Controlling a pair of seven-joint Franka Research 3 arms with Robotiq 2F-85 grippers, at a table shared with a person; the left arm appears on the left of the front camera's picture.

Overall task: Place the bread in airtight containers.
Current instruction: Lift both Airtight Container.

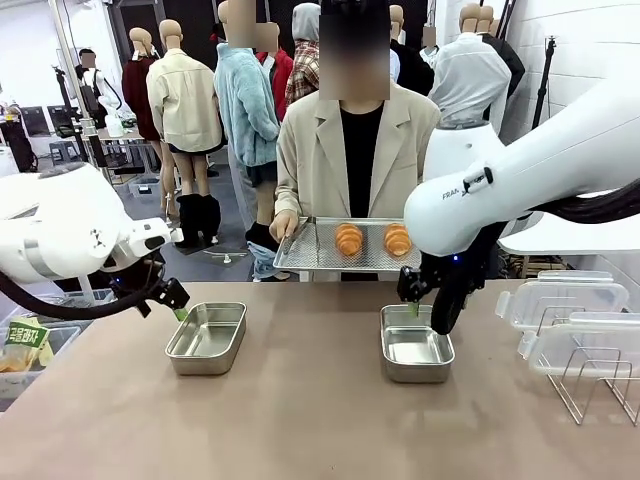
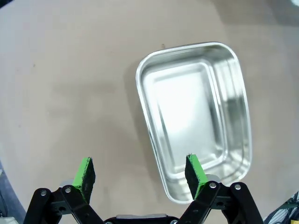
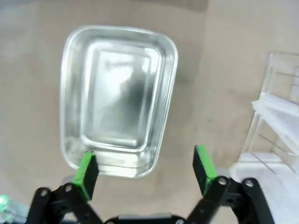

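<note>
1. Bread: two rolls, the left roll [image 1: 349, 239] and the right roll [image 1: 398, 239], sit side by side on a perforated tray [image 1: 296, 262]. A person holds the tray at the far edge of the worktop [image 1: 300, 420], with one hand [image 1: 284, 228] on its left rim. I cannot tell whether the tray rests on the worktop. Neither roll is in a container yet.
2. Containers: the left container [image 1: 207, 338] and the right container [image 1: 416, 348] stand on the worktop, lidless and empty. Their long axes run from the robot toward the person. Clear lids [image 1: 565, 298] lie on a wire rack [image 1: 590, 385] at the far right.
3. Left fingers [image 2: 85, 171]: spread wide with nothing between them. They hover at the outer edge of the left container, one pad over its rim and the other over bare worktop.
4. Right fingers [image 3: 204, 163]: also spread wide and empty, hanging just above the far end of the right container.
5. Key relation: the bread lies beyond and above both sets of fingers, toward the person. The right fingers are nearer, with the right roll almost straight behind them. The left fingers are well apart from the tray, off to its left.
6. Judgement: the step in hand looks like taking hold of the containers, and each arm is placed for the one on its own side. The front view does not settle each roll's long axis, so finger alignment across the crust needs checking on approach.
</note>
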